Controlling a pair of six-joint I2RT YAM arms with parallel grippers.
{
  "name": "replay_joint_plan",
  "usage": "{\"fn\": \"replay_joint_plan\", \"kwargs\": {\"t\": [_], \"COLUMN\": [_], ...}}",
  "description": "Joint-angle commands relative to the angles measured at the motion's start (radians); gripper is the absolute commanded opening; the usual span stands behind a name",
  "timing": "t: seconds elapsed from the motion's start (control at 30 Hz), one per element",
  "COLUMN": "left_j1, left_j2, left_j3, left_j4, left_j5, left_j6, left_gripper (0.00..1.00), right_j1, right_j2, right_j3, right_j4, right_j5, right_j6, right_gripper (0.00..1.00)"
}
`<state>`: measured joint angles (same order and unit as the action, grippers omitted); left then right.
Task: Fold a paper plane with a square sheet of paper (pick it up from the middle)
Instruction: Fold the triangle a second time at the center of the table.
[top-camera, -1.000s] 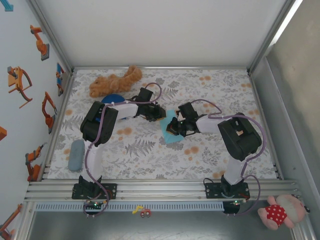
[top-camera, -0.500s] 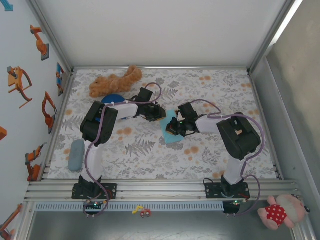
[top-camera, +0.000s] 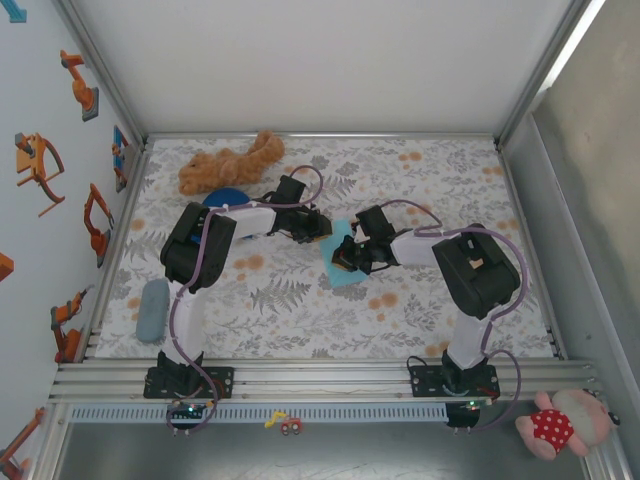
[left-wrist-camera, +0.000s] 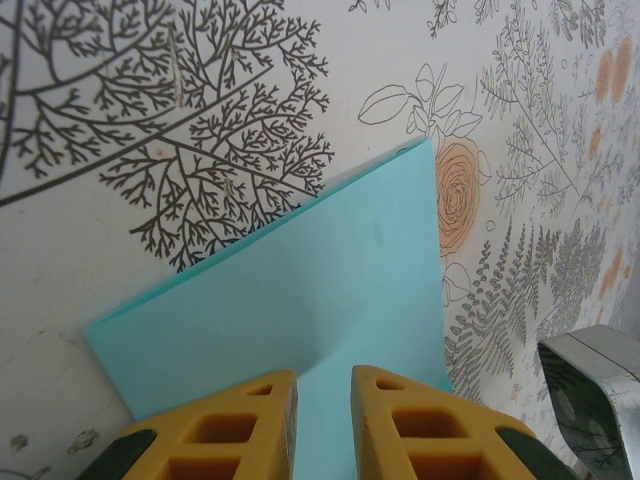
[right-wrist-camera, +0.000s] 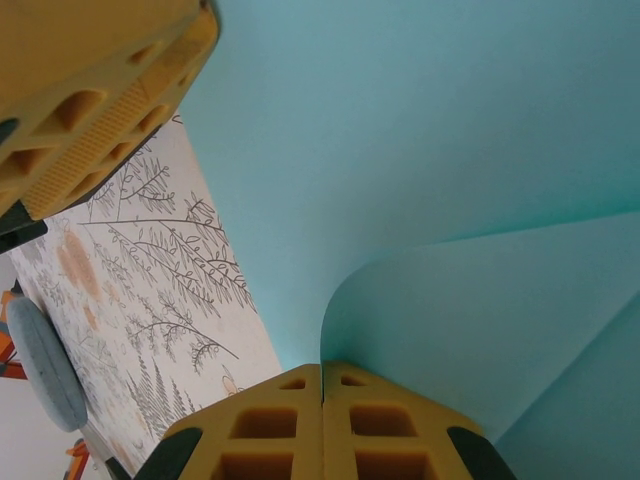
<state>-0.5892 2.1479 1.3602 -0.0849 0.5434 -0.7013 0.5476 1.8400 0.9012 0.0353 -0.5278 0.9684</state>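
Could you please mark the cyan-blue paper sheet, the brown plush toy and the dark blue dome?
cyan-blue paper sheet (left-wrist-camera: 330, 280): left wrist view, flat middle.
brown plush toy (top-camera: 212, 171): top view, body.
dark blue dome (top-camera: 221, 197): top view, exposed edge.

Top external: fixed, high behind the arm bases (top-camera: 180, 380), looking down and forward over the whole table (top-camera: 300, 310); far off.
Left wrist: looks past the left gripper (left-wrist-camera: 322, 373) at frame bottom, close above the square sheet of paper (left-wrist-camera: 330, 280).
Right wrist: past the right gripper (right-wrist-camera: 322, 368), nearer yet (sheet almost against the lens).
Shared: the sheet and the patterned table around it, in all three.
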Motion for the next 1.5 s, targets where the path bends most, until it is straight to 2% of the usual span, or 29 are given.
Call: {"fn": "replay_joint_plan", "kwargs": {"t": [0.0,0.37,0.7,0.97,1.13,1.27,1.47], "left_j1": [-0.006,-0.005,0.024,0.074,0.080,0.076,0.045], "left_j2": [0.014,0.007,-0.103,-0.212,-0.256,-0.277,-0.302], "left_j3": [-0.037,-0.040,-0.035,-0.079,-0.122,-0.156,-0.198], "left_j4": [-0.061,-0.059,-0.066,-0.071,-0.067,-0.054,-0.052], "left_j5": [-0.025,-0.028,-0.054,-0.094,-0.094,-0.088,-0.076], "left_j6": [0.010,0.008,-0.006,-0.010,-0.014,-0.029,-0.046], "left_gripper": [0.23,0.23,0.23,0.24,0.24,0.24,0.22], "right_j1": [0.009,0.009,0.009,0.009,0.009,0.008,0.011], "right_j2": [0.022,0.040,0.051,0.059,0.057,0.063,0.051], "right_j3": [0.023,0.021,0.014,0.009,-0.007,-0.007,-0.013], "right_j4": [0.005,-0.020,-0.038,-0.052,-0.047,-0.062,-0.105], "right_j5": [-0.002,0.019,0.045,0.063,0.076,0.087,0.129], "right_j6": [-0.014,-0.010,-0.009,-0.019,-0.022,-0.025,-0.031], "right_gripper": [0.00,0.01,0.27,0.33,0.44,0.41,0.25]}}
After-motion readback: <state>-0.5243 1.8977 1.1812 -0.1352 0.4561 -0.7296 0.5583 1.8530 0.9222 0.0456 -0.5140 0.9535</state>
